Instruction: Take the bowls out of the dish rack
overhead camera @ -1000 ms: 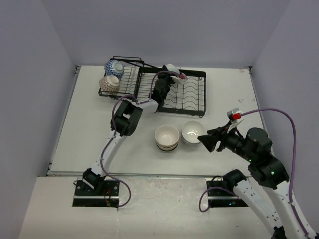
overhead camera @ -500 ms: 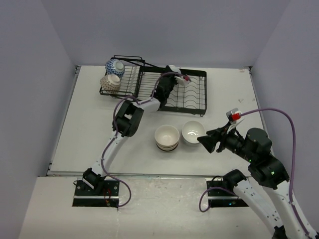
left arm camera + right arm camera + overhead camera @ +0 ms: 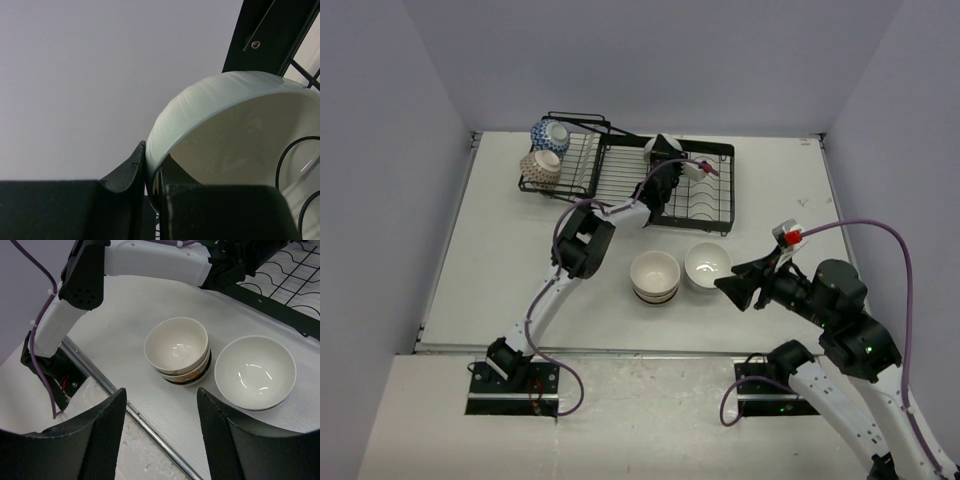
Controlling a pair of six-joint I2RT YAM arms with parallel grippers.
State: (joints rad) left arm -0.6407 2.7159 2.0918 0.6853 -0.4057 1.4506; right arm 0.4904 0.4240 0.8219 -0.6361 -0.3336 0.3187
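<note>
The black wire dish rack (image 3: 705, 210) stands at the back of the table. My left gripper (image 3: 665, 165) is shut on the rim of a white bowl (image 3: 660, 147) over the rack; the left wrist view shows the bowl (image 3: 225, 130) pinched between both fingers (image 3: 127, 167). A blue-and-white bowl (image 3: 549, 133) and a cream bowl (image 3: 540, 168) sit in the smaller left rack section. A stack of cream bowls (image 3: 655, 276) and a white bowl (image 3: 708, 266) rest on the table, also in the right wrist view: the stack (image 3: 177, 350), the white bowl (image 3: 255, 371). My right gripper (image 3: 732, 284) is open and empty beside them.
The table's front metal edge (image 3: 150, 427) runs below the bowls. The left arm (image 3: 150, 262) reaches across toward the rack. Grey walls enclose the table on three sides.
My left gripper has moved right along the rack with the white bowl in it. The right arm has barely moved.
</note>
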